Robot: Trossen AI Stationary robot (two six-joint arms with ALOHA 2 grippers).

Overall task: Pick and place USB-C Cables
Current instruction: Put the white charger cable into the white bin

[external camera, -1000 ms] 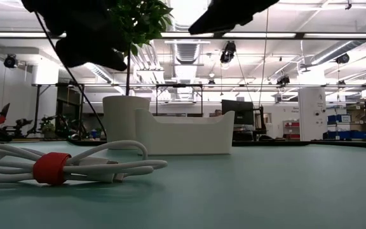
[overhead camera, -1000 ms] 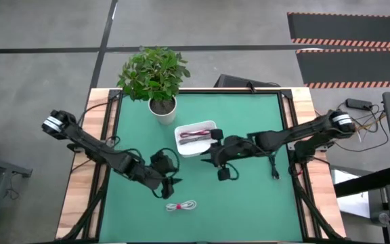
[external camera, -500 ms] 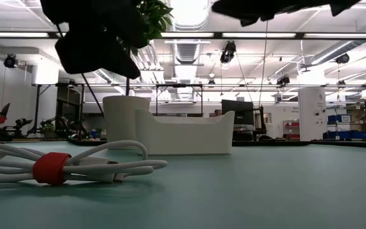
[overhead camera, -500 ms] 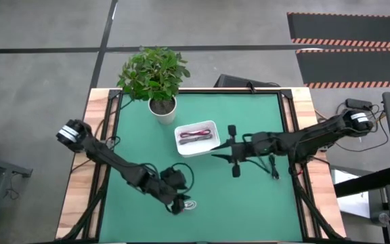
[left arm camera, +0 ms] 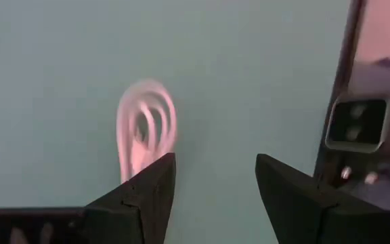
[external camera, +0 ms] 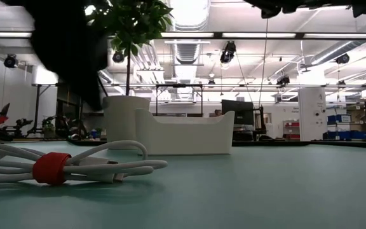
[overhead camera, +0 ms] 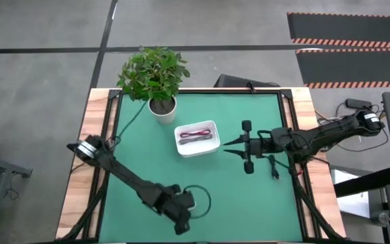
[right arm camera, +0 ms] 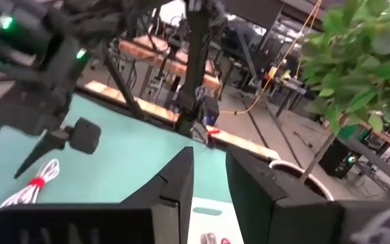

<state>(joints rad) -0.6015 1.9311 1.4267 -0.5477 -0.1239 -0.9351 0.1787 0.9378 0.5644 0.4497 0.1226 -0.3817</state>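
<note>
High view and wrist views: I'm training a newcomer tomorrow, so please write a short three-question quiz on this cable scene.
1. True or false: the dark red cable bundle lies inside the white rectangular tray.
2. The open left claw is nearest to: A) the potted plant, B) the white cable bundle with a red tie, C) the tray.
3. Fill in: the right claw, beside the tray, holds ____.

Key: 1 true; 2 B; 3 nothing.

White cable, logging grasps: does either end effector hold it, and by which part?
Neither. The left end effector is open above the white cable; the right end effector holds nothing.
</note>
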